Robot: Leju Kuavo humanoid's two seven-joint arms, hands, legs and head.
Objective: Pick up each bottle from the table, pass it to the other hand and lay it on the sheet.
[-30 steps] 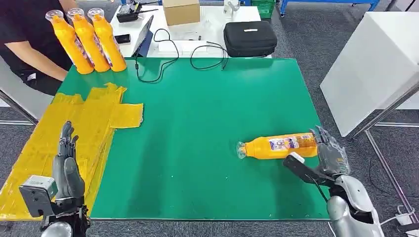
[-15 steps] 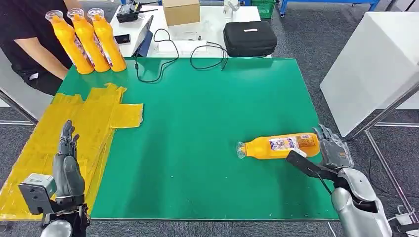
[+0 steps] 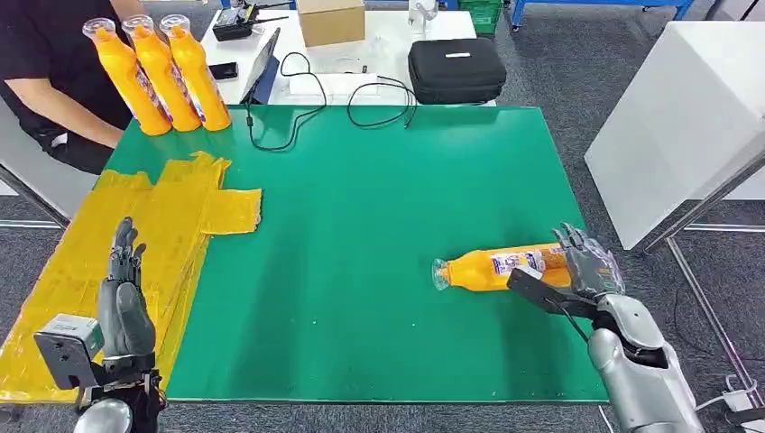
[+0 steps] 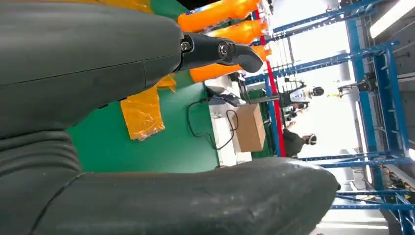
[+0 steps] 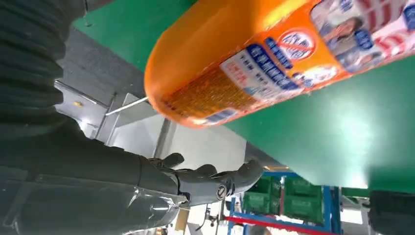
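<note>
Now R hand (image 3: 588, 263) open at lying bottle (image 3: 501, 268) base, L hand (image 3: 124, 298) open

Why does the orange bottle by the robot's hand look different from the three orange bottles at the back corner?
The lone bottle lies on its side on the green table, while the three bottles stand upright. The lone bottle has the right hand at its base; no robot hand is near the three bottles, which stand together by a person. All four are orange with printed labels.
</note>
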